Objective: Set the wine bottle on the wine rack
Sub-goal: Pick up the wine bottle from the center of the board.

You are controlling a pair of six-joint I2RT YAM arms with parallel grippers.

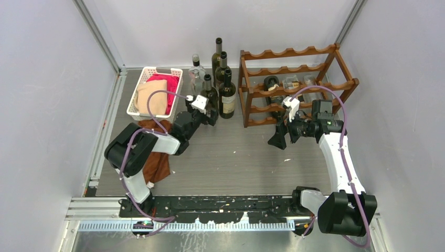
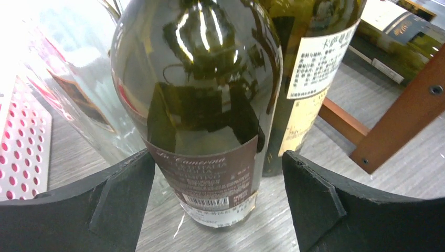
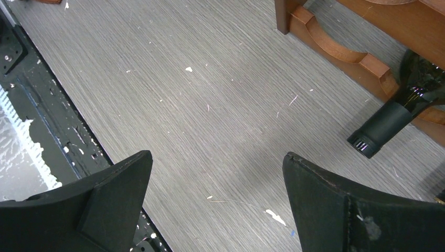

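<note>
The wine bottle [image 2: 199, 105] is dark green with a brown label and stands upright on the table [image 1: 236, 157] among other bottles, left of the wine rack [image 1: 286, 70]. My left gripper [image 2: 218, 157] is open around its lower body. The left finger is close against the glass and a gap shows beside the right finger. In the top view the left gripper [image 1: 209, 111] is at that bottle [image 1: 209, 92]. My right gripper [image 3: 218, 157] is open over bare table, with nothing between its fingers. It hovers just in front of the rack [image 3: 336, 50], and from above the right gripper [image 1: 277, 137] shows there too.
Other upright bottles [image 1: 227, 94] crowd beside and behind, one with a white label [image 2: 309, 68] and a clear one [image 2: 78, 89]. A white slotted basket [image 1: 148, 73] with cloths stands at the left. A dark bottle [image 3: 385, 126] lies in the rack, neck toward me. A brown cloth [image 1: 157, 163] lies under the left arm.
</note>
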